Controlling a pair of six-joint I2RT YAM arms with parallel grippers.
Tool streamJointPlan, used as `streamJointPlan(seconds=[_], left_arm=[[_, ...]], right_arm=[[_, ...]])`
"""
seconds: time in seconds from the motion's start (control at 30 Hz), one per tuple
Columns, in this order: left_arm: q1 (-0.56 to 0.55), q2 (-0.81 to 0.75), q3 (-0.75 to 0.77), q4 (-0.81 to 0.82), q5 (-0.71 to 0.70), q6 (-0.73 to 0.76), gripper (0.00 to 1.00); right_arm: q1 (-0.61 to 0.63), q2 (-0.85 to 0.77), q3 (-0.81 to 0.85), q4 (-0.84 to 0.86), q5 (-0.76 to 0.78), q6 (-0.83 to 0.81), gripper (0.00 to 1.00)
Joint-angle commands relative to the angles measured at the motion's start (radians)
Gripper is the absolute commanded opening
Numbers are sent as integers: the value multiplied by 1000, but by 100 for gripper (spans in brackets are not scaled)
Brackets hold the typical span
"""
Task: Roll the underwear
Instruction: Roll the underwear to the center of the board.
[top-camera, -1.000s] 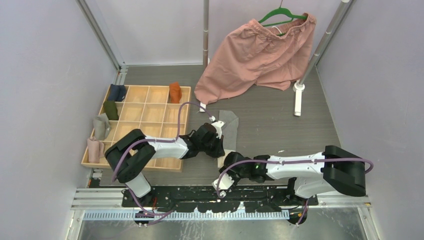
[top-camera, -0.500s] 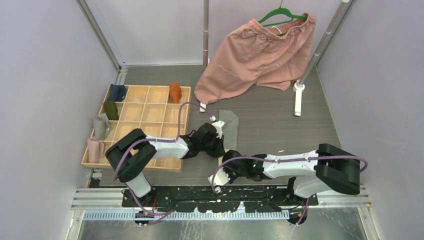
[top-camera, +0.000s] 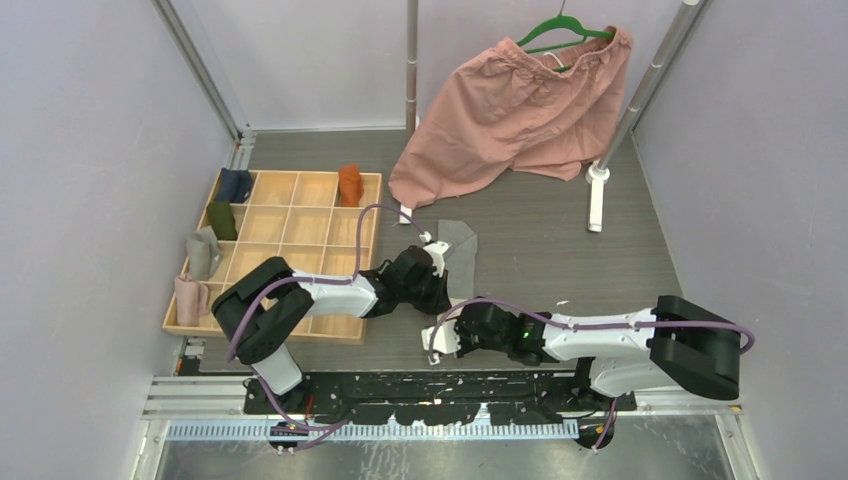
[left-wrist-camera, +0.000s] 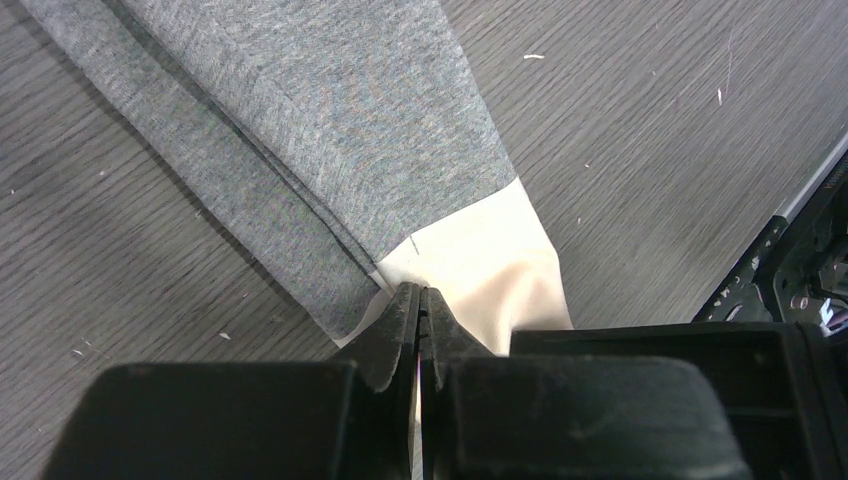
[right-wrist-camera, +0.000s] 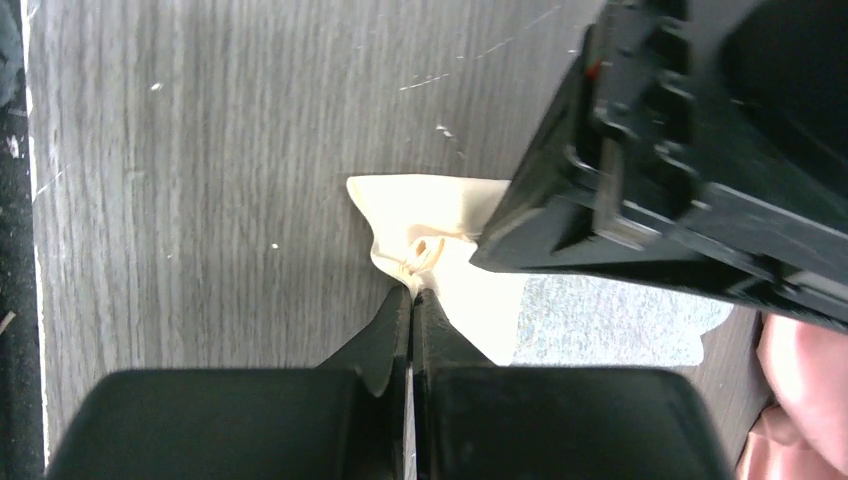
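The grey underwear (top-camera: 456, 244) lies flat on the table as a long folded strip, its cream-white waistband (left-wrist-camera: 490, 265) at the near end. My left gripper (left-wrist-camera: 420, 291) is shut on the waistband's edge where it meets the grey cloth (left-wrist-camera: 330, 120). From the other side my right gripper (right-wrist-camera: 413, 293) is shut on a bunched corner of the same cream band (right-wrist-camera: 420, 210). In the top view both grippers (top-camera: 432, 290) (top-camera: 440, 322) crowd over that end and hide the band. The rust-orange underwear (top-camera: 349, 184) sits rolled in a back compartment of the wooden tray (top-camera: 372, 215).
Big pink shorts (top-camera: 510, 110) hang from a green hanger (top-camera: 560, 28) at the back, with a white stand foot (top-camera: 597, 195) to the right. Other rolled garments sit along the tray's left side (top-camera: 221, 220). The left gripper's body (right-wrist-camera: 680, 150) looms close above my right fingers.
My right gripper has closed on the waistband corner, and its arm has moved only slightly. The left arm has held still.
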Motion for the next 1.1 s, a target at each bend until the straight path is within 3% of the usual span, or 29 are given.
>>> streamJointPlan(seconds=[0.0,0.43,1.07], left_arm=[[1,44,-40,-87,-1,7,1],[1,30,-46,-107,2,8,1],[2,-52,-20,-113,-8,0,1]], right_arm=[[-18,-68,-13,99,0,115,1],[-183,-152,75,-67,-186,205,1],[-318,-10,79,95,-248,225,1]])
